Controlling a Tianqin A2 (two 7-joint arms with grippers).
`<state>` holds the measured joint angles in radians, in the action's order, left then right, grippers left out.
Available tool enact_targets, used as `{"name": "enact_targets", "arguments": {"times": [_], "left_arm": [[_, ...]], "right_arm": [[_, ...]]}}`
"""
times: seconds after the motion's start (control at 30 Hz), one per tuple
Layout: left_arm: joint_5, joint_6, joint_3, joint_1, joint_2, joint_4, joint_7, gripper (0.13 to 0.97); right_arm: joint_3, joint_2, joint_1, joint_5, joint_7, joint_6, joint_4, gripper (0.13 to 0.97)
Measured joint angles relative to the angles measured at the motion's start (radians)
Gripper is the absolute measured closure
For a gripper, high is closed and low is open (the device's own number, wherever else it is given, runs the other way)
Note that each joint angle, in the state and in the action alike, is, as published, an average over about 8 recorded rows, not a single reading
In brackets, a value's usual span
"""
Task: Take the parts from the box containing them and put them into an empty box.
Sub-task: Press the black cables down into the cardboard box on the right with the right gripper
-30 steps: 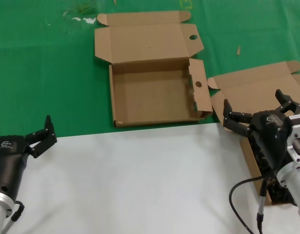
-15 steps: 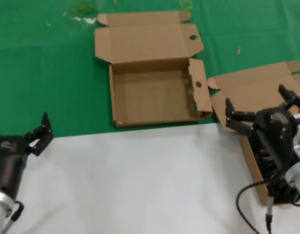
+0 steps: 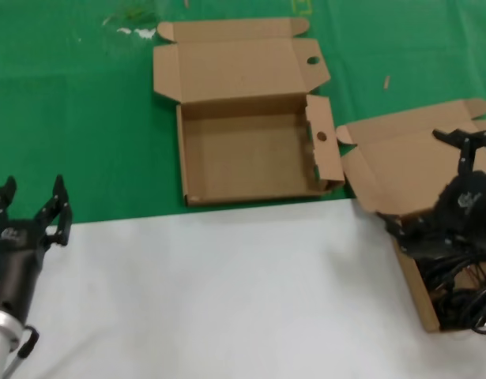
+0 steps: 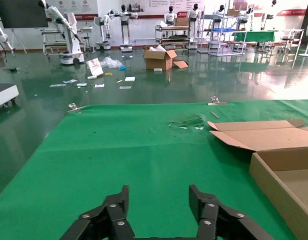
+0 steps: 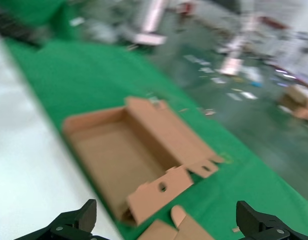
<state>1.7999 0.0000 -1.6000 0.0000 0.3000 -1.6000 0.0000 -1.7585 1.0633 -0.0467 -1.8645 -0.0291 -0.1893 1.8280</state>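
Jaws spread wide on the right gripper, half closed and closing on the left, neither holding anything. Right gripper point(image 3: 446, 189): over the plain-lidded cardboard box point(image 3: 407, 264), fingers splayed above its open lid. Black cable bundles point(image 3: 456, 288): inside that box, just below the jaws. Holed-flap cardboard box point(image 3: 250, 154): open, nothing inside, well to the left of the right gripper. Left gripper point(image 3: 31, 207): parked at the green mat's point(image 3: 77, 118) near edge, far from both boxes.
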Motion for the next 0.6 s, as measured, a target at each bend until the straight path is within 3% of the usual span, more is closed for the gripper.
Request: {"name": "enact_targets", "arguments": {"times": [0.2,0.43,0.6], "left_arm": [[0.0,0.0,0.0,0.0,0.0,0.0,0.0,0.674],[0.0,0.0,0.0,0.0,0.0,0.0,0.0,0.821],[0.0,0.0,0.0,0.0,0.0,0.0,0.0,0.833]], "right_arm": [[0.051,0.119,0.036,0.003,0.116,-0.242,-0.038,0.129],[0.005,0.156,0.195,0.051,0.254,-0.524,-0.14,0.129],[-0.053,0.136,0.327,0.117,0.334,-0.692,-0.228,0.129]]}}
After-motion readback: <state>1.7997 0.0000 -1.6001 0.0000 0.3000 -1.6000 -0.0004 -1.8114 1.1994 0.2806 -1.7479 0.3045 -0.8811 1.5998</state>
